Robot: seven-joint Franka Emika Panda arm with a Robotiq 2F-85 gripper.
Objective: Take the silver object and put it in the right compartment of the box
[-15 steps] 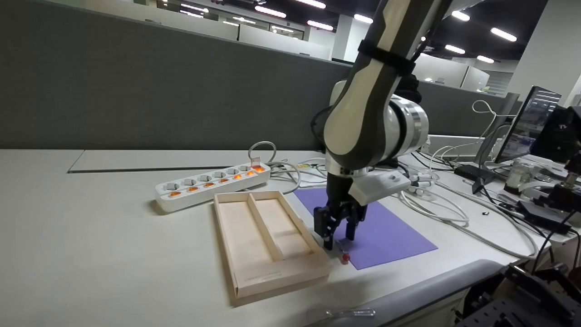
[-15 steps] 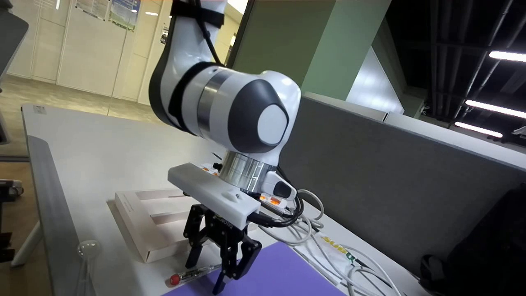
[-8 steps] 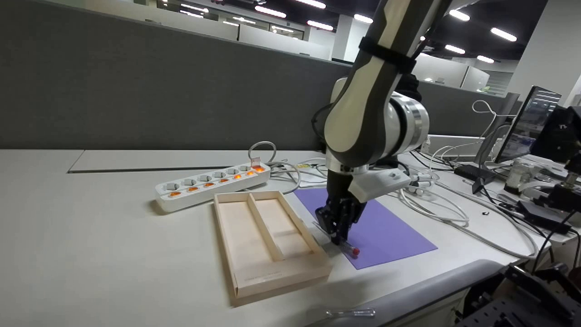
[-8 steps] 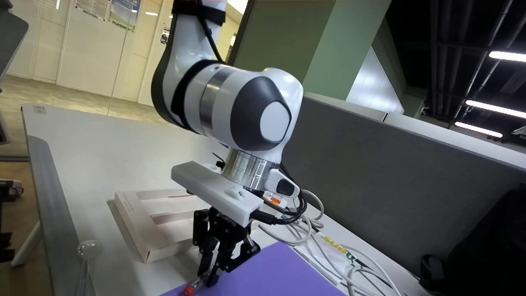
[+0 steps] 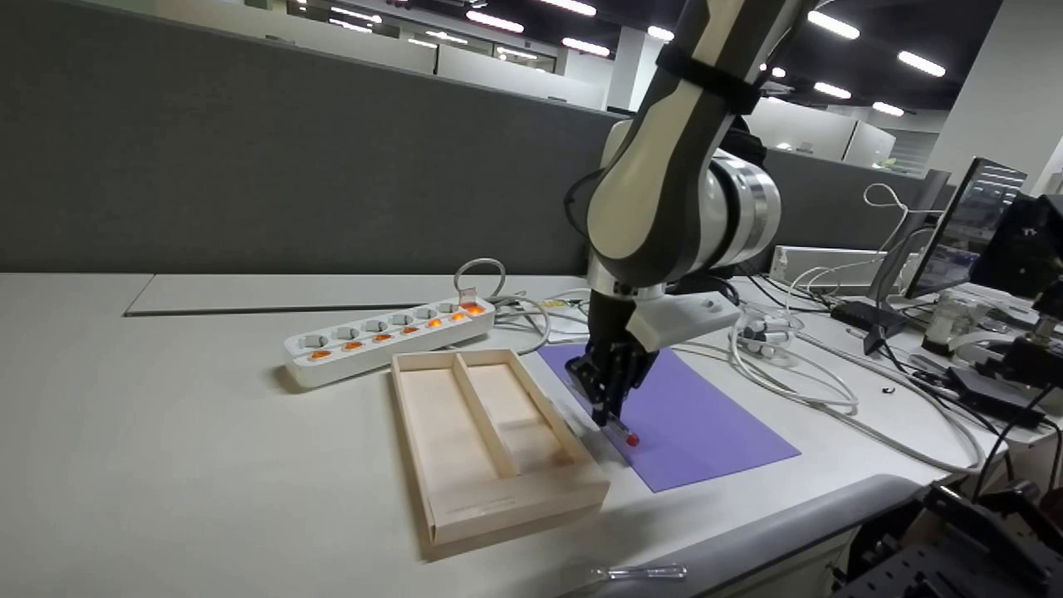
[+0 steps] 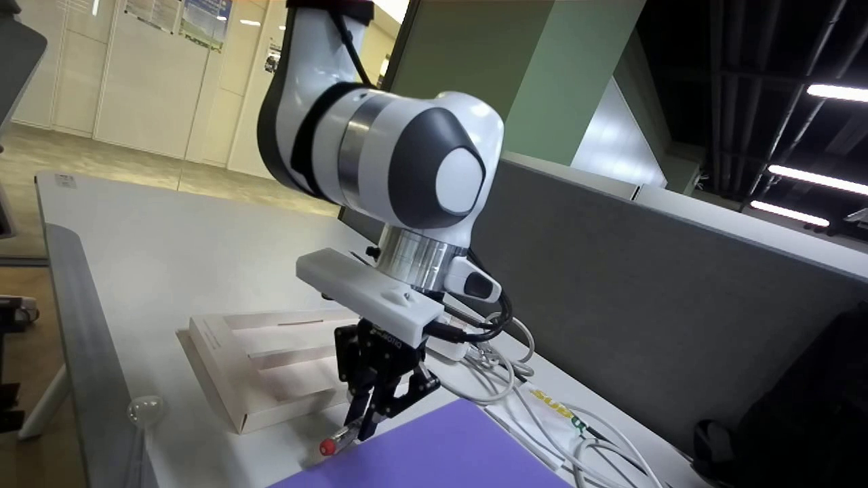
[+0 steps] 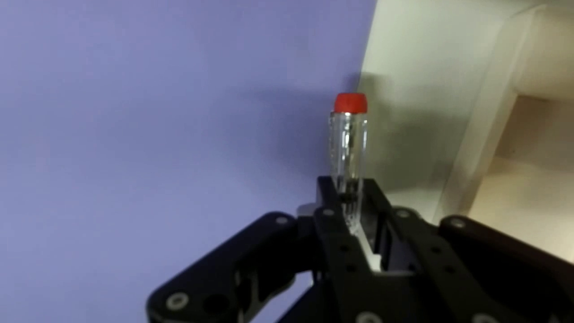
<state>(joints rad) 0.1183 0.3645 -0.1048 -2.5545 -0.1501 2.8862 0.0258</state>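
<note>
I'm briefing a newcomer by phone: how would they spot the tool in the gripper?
On the white table, a wooden box lies beside a purple sheet. At the sheet's edge nearest the box, the gripper holds the tool. Its slim clear handle ends in a red cap that box and sheet lack.

Box (image 5: 484,415) on table (image 5: 208,440) beside sheet (image 5: 698,419), power strip (image 5: 389,340) near box, stick (image 7: 349,143) in gripper (image 7: 347,184)

Lit from overhead, softly shaded
In both exterior views, ceiling lights (image 5: 495,21) are blown white; in the wrist view, shadows (image 7: 410,154) are cast left and right of the clear object (image 7: 349,146), and the box (image 7: 482,139) is blurred.
</note>
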